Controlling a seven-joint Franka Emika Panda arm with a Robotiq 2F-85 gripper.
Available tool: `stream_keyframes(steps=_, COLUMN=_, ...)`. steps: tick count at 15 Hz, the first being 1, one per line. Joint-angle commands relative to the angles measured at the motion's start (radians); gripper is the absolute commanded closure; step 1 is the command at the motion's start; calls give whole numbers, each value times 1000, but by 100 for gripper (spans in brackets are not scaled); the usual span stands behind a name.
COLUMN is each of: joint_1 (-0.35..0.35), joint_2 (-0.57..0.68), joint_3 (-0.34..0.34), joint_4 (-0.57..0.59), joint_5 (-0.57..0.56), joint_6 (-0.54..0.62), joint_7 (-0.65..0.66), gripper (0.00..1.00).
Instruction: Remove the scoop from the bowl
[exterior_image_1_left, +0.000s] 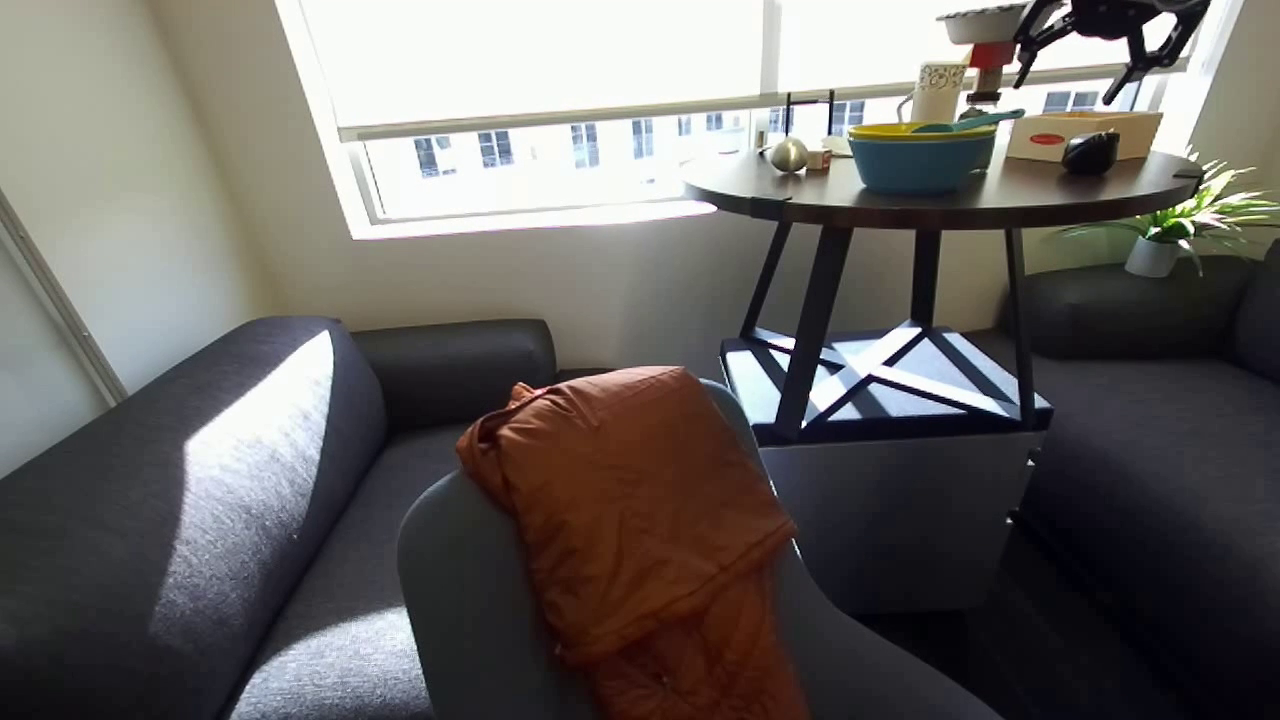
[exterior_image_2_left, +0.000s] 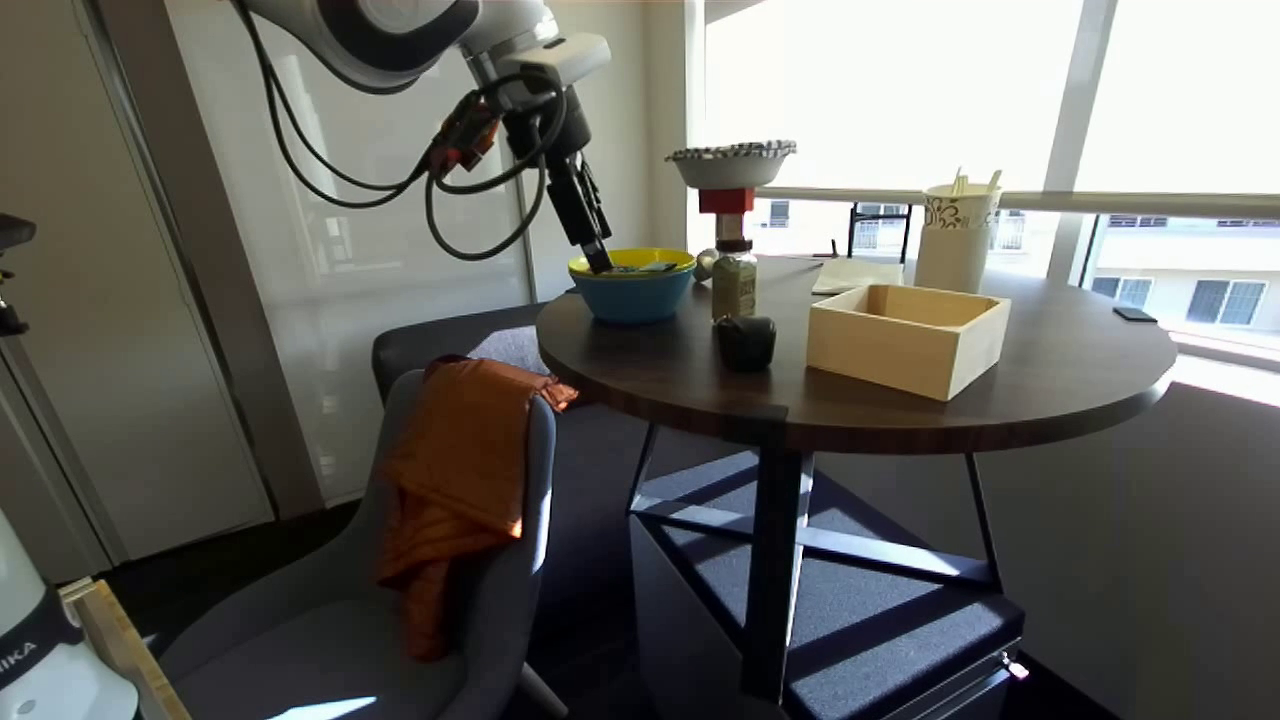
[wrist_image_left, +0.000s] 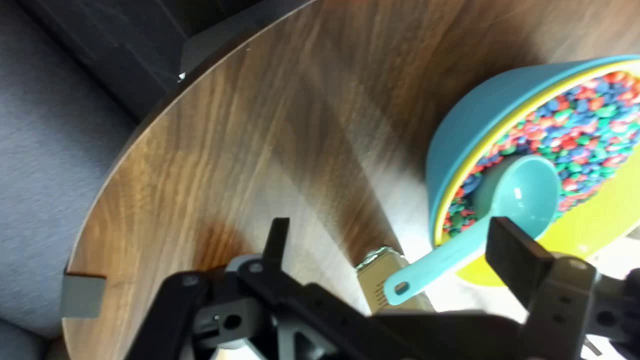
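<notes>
The turquoise scoop (wrist_image_left: 440, 262) rests with its cup on coloured pellets inside the bowl (wrist_image_left: 462, 130), which is blue outside and yellow inside. Its handle sticks out over the rim, and it also shows in both exterior views (exterior_image_1_left: 985, 120) (exterior_image_2_left: 655, 267). The bowl (exterior_image_1_left: 912, 165) stands on the table in both exterior views (exterior_image_2_left: 630, 300). My gripper (wrist_image_left: 392, 235) is open and empty, with the scoop handle between its fingers in the picture. The right finger covers part of the handle near the cup. In an exterior view the gripper (exterior_image_1_left: 1065, 92) hangs above the table, apart from the bowl.
A glass jar (exterior_image_2_left: 735, 288) with a red piece and a white bowl (exterior_image_2_left: 735, 170) stacked above it stands beside the blue bowl. A black object (exterior_image_2_left: 746, 343), a wooden box (exterior_image_2_left: 880, 350) and a tall white cup (exterior_image_2_left: 953, 245) stand on the round table (exterior_image_2_left: 1080, 350).
</notes>
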Motion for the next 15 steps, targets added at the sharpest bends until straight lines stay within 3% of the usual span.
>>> stream_keyframes(steps=1, joint_1=-16, joint_2=-84, joint_3=4, joint_4=-77, joint_5=-57, joint_6=-18, joint_7=-18, gripper=0)
stream_keyframes(steps=3, joint_1=10, joint_2=-117, joint_3=-23, joint_4=-98, joint_5=38, joint_6=-9, joint_7=-98, gripper=0)
stream_keyframes(steps=4, joint_1=-13, joint_2=-52, joint_3=-1, joint_4=-52, joint_5=-11, joint_6=-8, joint_7=-41, gripper=0)
stream_keyframes(steps=7, joint_1=-13, joint_2=-91, joint_3=-5, joint_4=-75, joint_5=18, joint_6=-8, joint_7=-80, gripper=0)
stream_keyframes(steps=9, joint_1=-46, joint_2=-44, joint_3=25, joint_4=-17, joint_5=5, joint_6=-89, joint_7=88, gripper=0)
stream_keyframes(steps=15, joint_1=-24, joint_2=62, joint_3=14, joint_4=64, joint_5=44, joint_6=-120, joint_7=378, gripper=0)
